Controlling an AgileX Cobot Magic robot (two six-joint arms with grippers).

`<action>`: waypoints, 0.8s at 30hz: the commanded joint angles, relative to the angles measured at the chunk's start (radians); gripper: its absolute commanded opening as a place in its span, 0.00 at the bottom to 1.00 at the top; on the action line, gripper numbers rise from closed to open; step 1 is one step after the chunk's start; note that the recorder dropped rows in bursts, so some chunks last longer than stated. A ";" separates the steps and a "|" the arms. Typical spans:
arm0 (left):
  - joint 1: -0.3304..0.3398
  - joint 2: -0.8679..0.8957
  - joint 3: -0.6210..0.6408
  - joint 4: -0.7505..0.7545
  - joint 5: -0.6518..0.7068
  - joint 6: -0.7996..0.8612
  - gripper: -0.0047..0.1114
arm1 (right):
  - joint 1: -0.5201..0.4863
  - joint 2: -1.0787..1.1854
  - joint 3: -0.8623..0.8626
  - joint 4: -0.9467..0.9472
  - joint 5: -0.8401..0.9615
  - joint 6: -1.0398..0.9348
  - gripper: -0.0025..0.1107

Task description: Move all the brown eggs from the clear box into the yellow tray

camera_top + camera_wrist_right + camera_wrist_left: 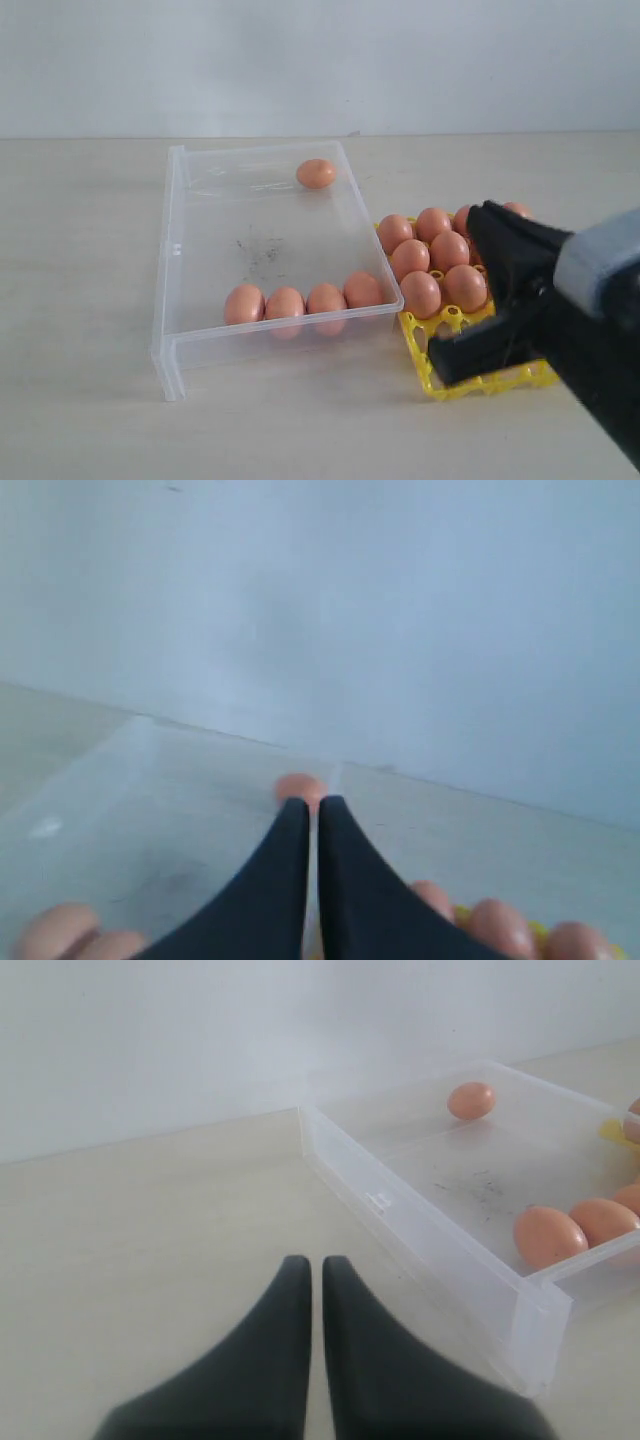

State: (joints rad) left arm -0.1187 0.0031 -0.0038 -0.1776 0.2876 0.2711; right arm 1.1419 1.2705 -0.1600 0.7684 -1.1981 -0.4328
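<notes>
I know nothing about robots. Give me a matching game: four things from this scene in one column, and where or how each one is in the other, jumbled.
Things
1. lone egg
2. four eggs in a row
3. tray
4. left gripper

Places or states
A. shut, above the table beside the box
B. right of the box in the exterior view, partly filled with eggs
C. against the box's wall nearest the exterior camera
D. by the box's far wall

Pairs: 1-D, 2-C, 3-B, 4-A
</notes>
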 commanded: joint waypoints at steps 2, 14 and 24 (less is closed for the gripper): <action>-0.006 -0.003 0.004 0.002 -0.002 0.000 0.07 | 0.223 -0.032 0.083 -0.167 -0.023 0.002 0.03; -0.006 -0.003 0.004 0.002 -0.002 0.000 0.07 | 0.297 -0.032 0.078 -0.219 0.097 0.301 0.03; -0.006 -0.003 0.004 0.002 -0.002 0.000 0.07 | 0.297 -0.032 0.078 -0.215 -0.023 0.389 0.03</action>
State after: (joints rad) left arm -0.1187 0.0031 -0.0038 -0.1776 0.2876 0.2711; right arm 1.4354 1.2427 -0.0836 0.5602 -1.1283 -0.0486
